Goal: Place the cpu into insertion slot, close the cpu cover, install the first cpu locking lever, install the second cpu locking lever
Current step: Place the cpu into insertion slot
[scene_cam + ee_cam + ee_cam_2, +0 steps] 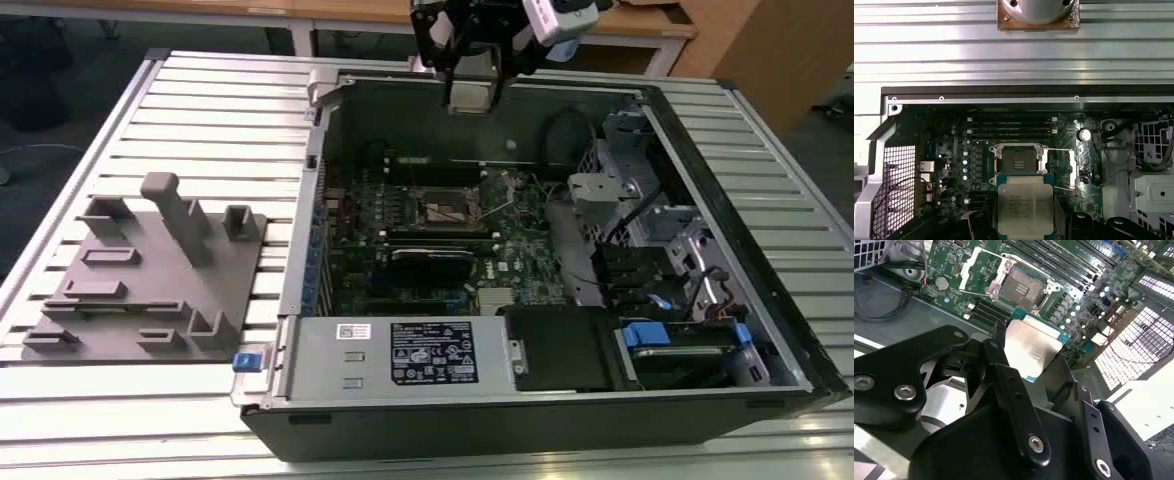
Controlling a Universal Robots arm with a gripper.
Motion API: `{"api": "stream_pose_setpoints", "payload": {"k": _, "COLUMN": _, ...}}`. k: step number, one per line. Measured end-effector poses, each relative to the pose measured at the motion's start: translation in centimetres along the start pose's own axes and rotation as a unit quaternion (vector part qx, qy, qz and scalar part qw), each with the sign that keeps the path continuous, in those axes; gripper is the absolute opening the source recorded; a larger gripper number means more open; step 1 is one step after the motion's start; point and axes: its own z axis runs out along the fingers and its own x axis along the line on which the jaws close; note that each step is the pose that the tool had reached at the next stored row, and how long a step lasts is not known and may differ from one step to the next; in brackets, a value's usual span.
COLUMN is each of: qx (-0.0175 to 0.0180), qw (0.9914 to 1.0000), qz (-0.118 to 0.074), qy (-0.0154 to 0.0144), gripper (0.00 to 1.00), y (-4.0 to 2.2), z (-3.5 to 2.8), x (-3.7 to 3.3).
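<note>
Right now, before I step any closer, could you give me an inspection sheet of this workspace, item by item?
Surface: slatted metal table, carrying an open computer case.
Job's things: cpu held above the green board, not yet seated; insertion slot bare, its contacts uncovered.
Clutter: grey fixture block on the table, at the exterior view's left of the case.
Hand: the hand is shut on the cpu and hangs over the case.
Cables: black cable looped inside the case, apart from the slot.
Surroundings: wooden desk beyond the table.
</note>
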Motion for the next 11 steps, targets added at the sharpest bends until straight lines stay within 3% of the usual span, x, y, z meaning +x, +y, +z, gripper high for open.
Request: {"api": "stream_pose_setpoints", "payload": {"k": 11, "qx": 0.0, "qw": 1.0, "qz": 0.0, "qy": 0.0, "gripper": 0.54, "y": 0.0, "z": 0.0, "x": 0.0}}
